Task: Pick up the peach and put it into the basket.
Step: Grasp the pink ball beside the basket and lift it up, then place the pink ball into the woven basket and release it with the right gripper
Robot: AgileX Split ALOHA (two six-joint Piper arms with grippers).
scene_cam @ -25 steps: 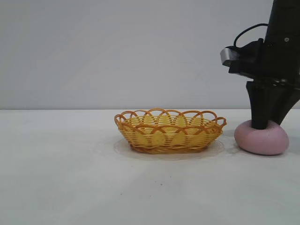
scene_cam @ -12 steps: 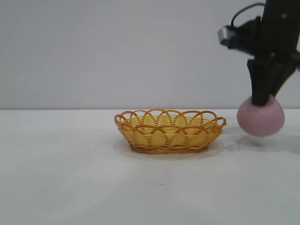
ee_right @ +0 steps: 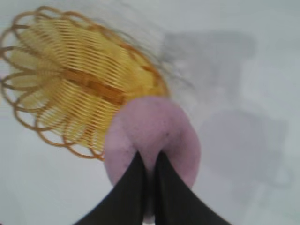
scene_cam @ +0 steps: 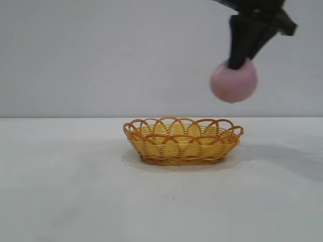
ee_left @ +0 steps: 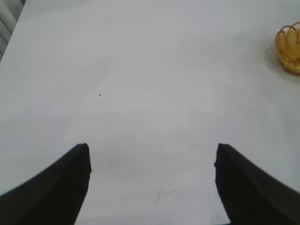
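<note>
The pink-mauve peach (scene_cam: 233, 81) hangs in the air above the right end of the basket (scene_cam: 182, 141), a yellow woven oval with an orange-brown looped rim standing on the white table. My right gripper (scene_cam: 238, 64) is shut on the peach, its two black fingers pinching into the soft top. From the right wrist, the peach (ee_right: 152, 133) is squeezed between the fingers of the right gripper (ee_right: 149, 157), with the basket (ee_right: 70, 79) below and beside it. My left gripper (ee_left: 152, 157) is open over bare table, away from both objects.
The white table (scene_cam: 75, 191) stretches wide on both sides of the basket. A plain grey wall stands behind. In the left wrist view, the basket's rim (ee_left: 289, 49) shows at the far edge.
The right gripper has lifted the peach off the table at the right and carried it up and leftward, to above the basket's right end. The left arm has not moved.
</note>
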